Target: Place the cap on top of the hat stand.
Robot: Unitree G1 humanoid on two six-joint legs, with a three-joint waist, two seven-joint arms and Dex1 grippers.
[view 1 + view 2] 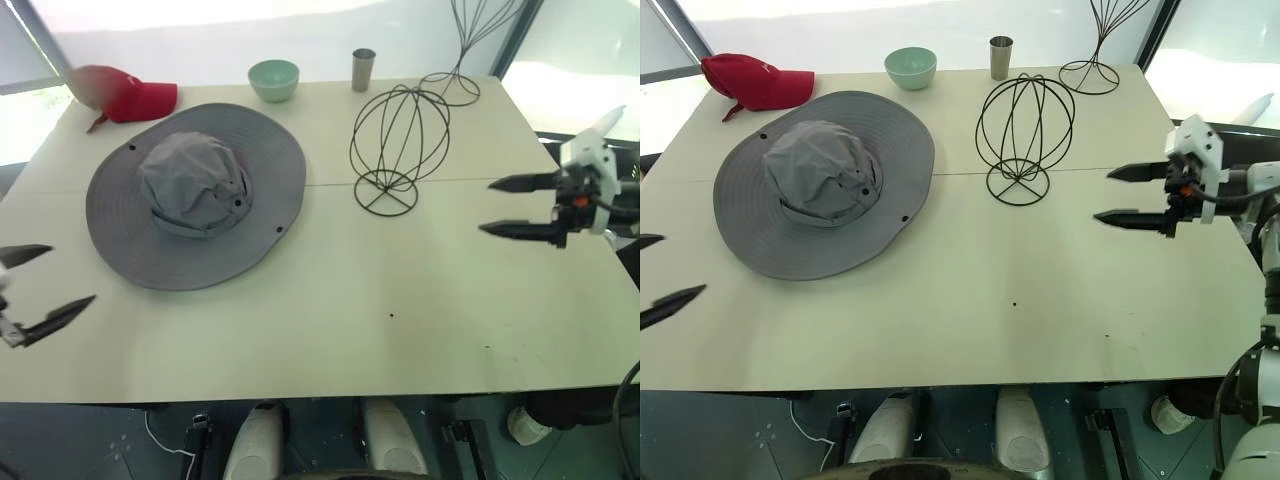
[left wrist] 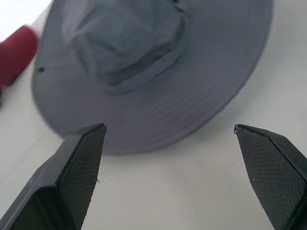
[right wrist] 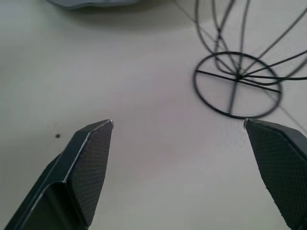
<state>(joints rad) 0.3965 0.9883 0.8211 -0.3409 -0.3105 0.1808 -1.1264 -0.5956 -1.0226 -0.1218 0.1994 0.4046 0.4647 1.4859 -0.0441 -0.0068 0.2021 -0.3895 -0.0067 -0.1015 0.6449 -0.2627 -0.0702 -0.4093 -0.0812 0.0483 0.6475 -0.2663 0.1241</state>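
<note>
Cap (image 1: 196, 194) flat on table (image 1: 330, 310), beside hat stand (image 1: 398, 148); both claws wide open, seemingly empty.

Each gripper carries two long black fingers tapering to sharp points. The inner face of each finger has a fine cross-hatched grip texture, visible in both wrist views. The right gripper (image 1: 503, 208) mounts to a white angular housing, with a black block and a small orange-red component behind the finger roots. A black cable runs back from the housing along a light grey arm. The left gripper (image 1: 52, 278) shows matching black pointed fingers.
</note>
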